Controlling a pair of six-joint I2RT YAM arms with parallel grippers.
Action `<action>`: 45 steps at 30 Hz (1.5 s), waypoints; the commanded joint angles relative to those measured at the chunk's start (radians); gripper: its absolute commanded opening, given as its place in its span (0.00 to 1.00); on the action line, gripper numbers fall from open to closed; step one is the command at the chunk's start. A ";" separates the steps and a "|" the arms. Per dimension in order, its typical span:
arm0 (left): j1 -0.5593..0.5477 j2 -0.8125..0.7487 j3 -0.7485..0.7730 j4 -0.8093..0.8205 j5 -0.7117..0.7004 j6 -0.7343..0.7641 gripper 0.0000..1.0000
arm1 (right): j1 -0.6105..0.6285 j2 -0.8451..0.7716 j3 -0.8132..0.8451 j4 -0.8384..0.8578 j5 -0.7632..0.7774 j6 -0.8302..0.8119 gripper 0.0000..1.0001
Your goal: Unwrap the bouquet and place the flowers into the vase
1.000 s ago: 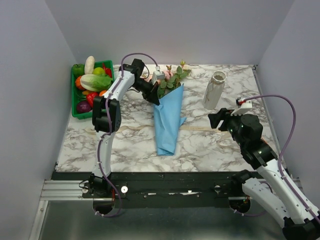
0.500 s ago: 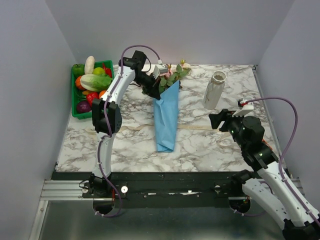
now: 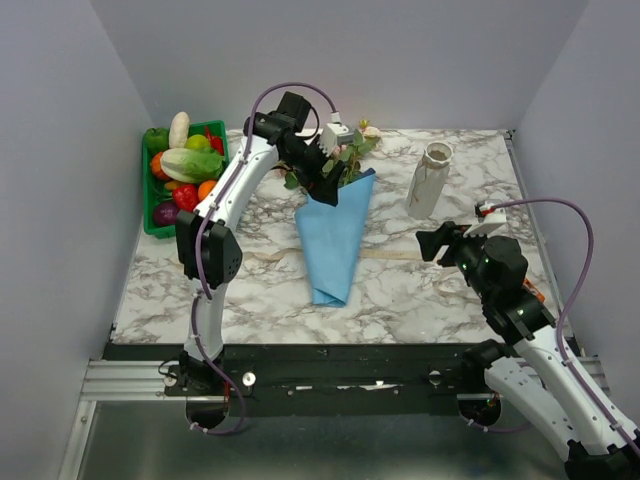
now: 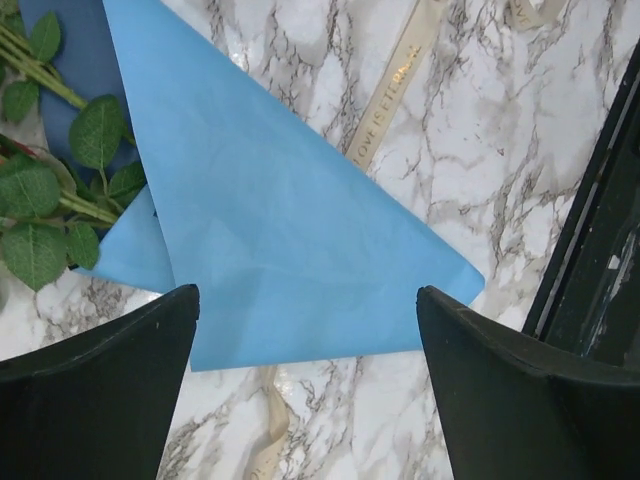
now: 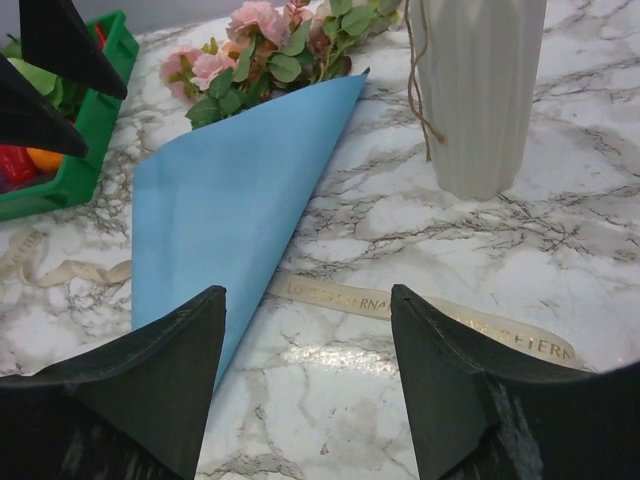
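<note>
top external: bouquet (image 3: 335,240) lies near-to-far, flowers (image 3: 352,150) at far end, tip nearest; left hand (image 3: 329,186), right hand (image 3: 430,243) both released.

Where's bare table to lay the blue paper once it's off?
Widest bare marble: in front of the vase, between the blue paper and the right arm, crossed only by ribbon. A smaller patch lies right of the vase. Crowded: far middle, where the left gripper hangs over the flowers.
</note>
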 commanded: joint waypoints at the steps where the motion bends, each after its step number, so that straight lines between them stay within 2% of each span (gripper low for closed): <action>1: 0.055 -0.026 -0.113 0.044 0.011 0.031 0.99 | 0.000 -0.012 -0.009 0.019 -0.019 -0.001 0.75; 4: 0.127 0.020 -0.112 0.027 0.114 0.066 0.99 | 0.000 -0.006 -0.008 0.020 -0.026 -0.003 0.76; 8: 0.210 0.109 -0.037 -0.052 0.235 0.207 0.99 | 0.000 0.004 -0.003 0.020 -0.031 -0.006 0.76; 12: 0.239 0.200 0.019 -0.231 0.314 0.371 0.97 | 0.000 0.012 -0.002 0.022 -0.029 -0.007 0.76; 15: 0.236 0.215 -0.024 -0.250 0.326 0.440 0.94 | 0.000 0.023 0.000 0.025 -0.020 -0.001 0.75; 18: 0.238 0.227 -0.076 -0.221 0.341 0.448 0.92 | 0.000 0.038 0.001 0.029 -0.025 0.002 0.75; 25: 0.228 0.280 -0.017 -0.319 0.381 0.520 0.91 | 0.000 0.066 0.017 0.029 -0.019 0.013 0.71; 29: 0.224 0.255 -0.105 -0.319 0.372 0.572 0.90 | 0.000 0.090 0.020 0.028 -0.020 0.030 0.68; 32: 0.224 0.246 -0.141 -0.319 0.366 0.586 0.84 | 0.000 0.098 0.023 0.039 -0.022 0.031 0.66; 35: 0.222 0.229 -0.155 -0.318 0.355 0.572 0.63 | -0.001 0.107 0.034 0.042 -0.020 0.030 0.60; 36: 0.222 0.224 -0.152 -0.321 0.354 0.563 0.48 | -0.001 0.110 0.035 0.042 -0.020 0.031 0.59; 39: 0.222 0.197 -0.182 -0.319 0.355 0.577 0.24 | 0.000 0.118 0.040 0.042 -0.022 0.031 0.54; 45: 0.218 0.175 -0.144 -0.319 0.347 0.517 0.01 | 0.002 0.115 0.037 0.052 -0.034 0.033 0.50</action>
